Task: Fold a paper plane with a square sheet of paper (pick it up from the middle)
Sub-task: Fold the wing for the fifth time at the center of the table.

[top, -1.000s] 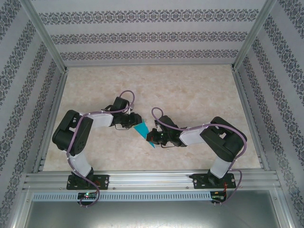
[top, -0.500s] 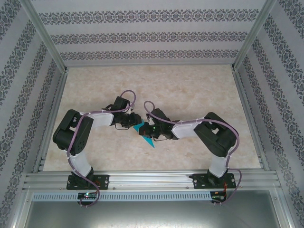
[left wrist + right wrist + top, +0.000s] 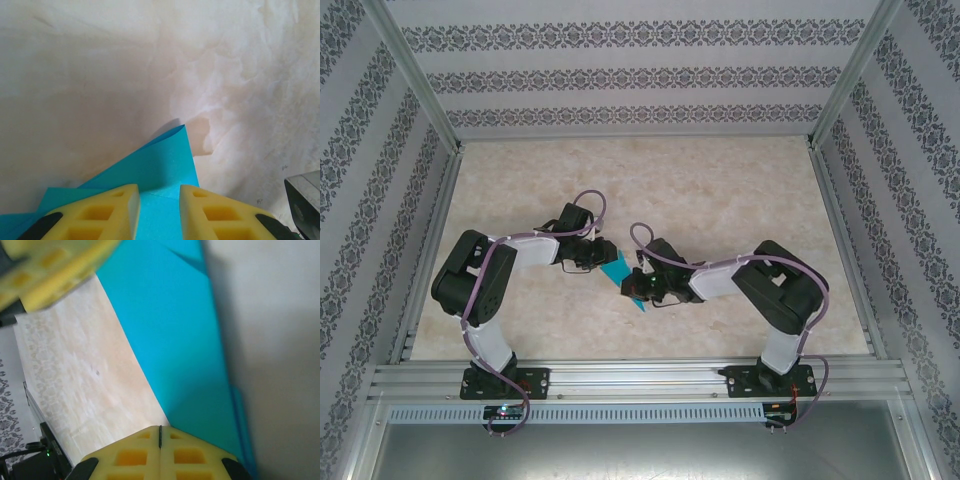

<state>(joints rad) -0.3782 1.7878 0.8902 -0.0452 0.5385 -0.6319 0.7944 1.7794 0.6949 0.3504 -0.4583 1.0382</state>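
Lying on the table (image 3: pixel 720 190) a little toward the near edge, the teal paper (image 3: pixel 618 270) sits between the two grippers, already partly folded. From above it reads as a narrow slanted shape with a pointed end aimed at the near side.

The left gripper (image 3: pixel 597 263) is at the paper's left end. In the left wrist view its yellow fingers (image 3: pixel 100 210) stand a little apart, and the paper (image 3: pixel 160 165) shows through the gap and runs forward to a raised, slightly curled corner that throws a shadow on the table (image 3: pixel 100 75). A faint crease crosses the paper just ahead of the fingertips. Whether the fingers press on the paper cannot be told.

The right gripper (image 3: pixel 636 286) is at the paper's right side, close to the pointed end. In the right wrist view its yellow fingers (image 3: pixel 135 455) are closed flat against each other, leaving only a thin seam. The paper (image 3: pixel 170 340) stretches away from their tips as a long teal band with a second layer along one edge. Whether any layer is pinched in that seam cannot be told. A finger of the left gripper (image 3: pixel 50 270) is blurred at the far end of the band.
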